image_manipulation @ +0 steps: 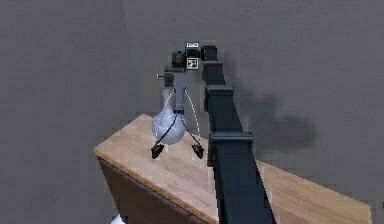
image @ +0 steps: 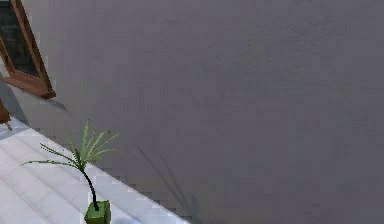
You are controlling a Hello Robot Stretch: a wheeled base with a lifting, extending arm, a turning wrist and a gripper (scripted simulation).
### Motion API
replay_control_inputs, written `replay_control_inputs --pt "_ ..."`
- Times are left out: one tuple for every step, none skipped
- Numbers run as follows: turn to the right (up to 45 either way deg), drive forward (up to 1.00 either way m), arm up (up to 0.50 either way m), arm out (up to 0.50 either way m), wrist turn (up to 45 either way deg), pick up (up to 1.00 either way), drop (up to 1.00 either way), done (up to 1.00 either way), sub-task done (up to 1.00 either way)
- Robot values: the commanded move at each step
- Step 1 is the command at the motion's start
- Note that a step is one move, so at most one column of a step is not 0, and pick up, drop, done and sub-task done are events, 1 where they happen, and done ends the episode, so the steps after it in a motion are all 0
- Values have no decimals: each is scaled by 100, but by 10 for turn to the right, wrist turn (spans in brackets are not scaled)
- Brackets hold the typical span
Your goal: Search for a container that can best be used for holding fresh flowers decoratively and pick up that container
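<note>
Forward view: bare grey wall (image: pixel 235 95) across most of the frame, wood-framed window (image: pixel 22 45) top left. A white slatted surface (image: pixel 30 185) cuts the lower left corner, its edge running diagonally down to the right. A thin-leaved plant (image: pixel 82 158) in a green pot (image: pixel 97 211) sits close to that edge. Arm side view: the wooden worktop (image_manipulation: pixel 128 152) stands against the wall, far corner near the room corner, left edge and front edge both exposed, open wall above. The arm (image_manipulation: pixel 228 135) reaches out over the worktop. The tool (image_manipulation: pixel 178 151) sits at a pale round-bellied vase (image_manipulation: pixel 170 122) with a narrow neck, one thin finger across the front of its belly, the other off to its right. The worktop is right behind the vase, so I can't tell whether the tool holds it, and can't tell the tool's state either.
</note>
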Motion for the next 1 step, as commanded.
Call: replay_control_inputs --pt "0 0 0 0 450 0 0 0 0"
